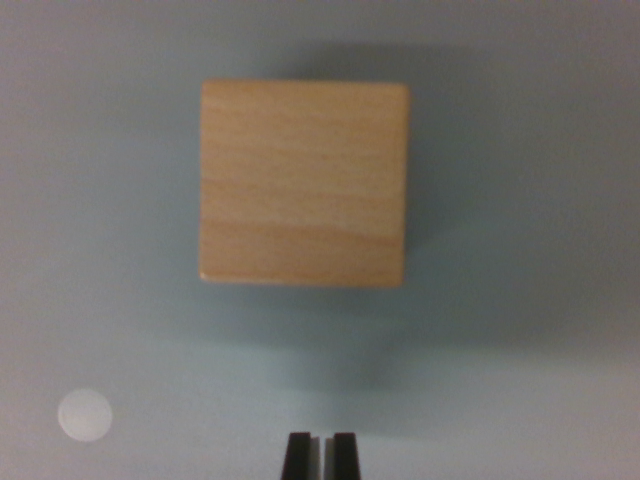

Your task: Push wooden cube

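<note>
A light wooden cube (304, 184) fills the upper middle of the wrist view, resting on a pale grey surface. Its top face and a thin strip of its near side show. My gripper (321, 455) is at the bottom edge, below the cube and clearly apart from it. The two dark fingertips stand almost together with only a thin slit between them, and nothing is held.
A small white round spot (85, 414) lies on the grey surface at the lower left. A soft shadow falls on the surface between the cube and the fingertips.
</note>
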Controlling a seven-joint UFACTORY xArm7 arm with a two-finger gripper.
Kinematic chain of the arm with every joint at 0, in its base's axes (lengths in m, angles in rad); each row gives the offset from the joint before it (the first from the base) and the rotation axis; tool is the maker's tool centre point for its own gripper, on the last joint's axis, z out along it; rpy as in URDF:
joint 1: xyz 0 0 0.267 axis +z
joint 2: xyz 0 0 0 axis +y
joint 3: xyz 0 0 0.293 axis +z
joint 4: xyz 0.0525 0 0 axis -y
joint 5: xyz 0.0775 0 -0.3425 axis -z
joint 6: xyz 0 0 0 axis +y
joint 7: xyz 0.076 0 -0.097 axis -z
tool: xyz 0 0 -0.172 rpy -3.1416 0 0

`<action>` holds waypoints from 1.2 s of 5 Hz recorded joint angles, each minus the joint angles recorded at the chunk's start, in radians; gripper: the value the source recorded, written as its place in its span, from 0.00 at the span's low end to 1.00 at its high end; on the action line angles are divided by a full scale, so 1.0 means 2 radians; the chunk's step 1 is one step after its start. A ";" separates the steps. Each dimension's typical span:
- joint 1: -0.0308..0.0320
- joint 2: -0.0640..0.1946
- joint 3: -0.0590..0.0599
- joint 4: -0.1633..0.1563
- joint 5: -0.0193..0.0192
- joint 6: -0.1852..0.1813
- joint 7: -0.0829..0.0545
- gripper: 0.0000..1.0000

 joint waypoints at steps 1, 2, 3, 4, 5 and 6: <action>0.0000 0.000 0.000 0.000 0.0000 0.000 0.000 0.00; 0.0011 0.000 0.001 -0.009 0.0003 -0.008 0.002 0.00; 0.0011 0.000 0.001 -0.009 0.0003 -0.008 0.002 0.00; 0.0019 0.000 0.002 -0.015 0.0005 -0.014 0.003 0.00; 0.0019 0.000 0.002 -0.015 0.0005 -0.014 0.003 0.00; 0.0024 0.000 0.003 -0.019 0.0007 -0.018 0.004 0.00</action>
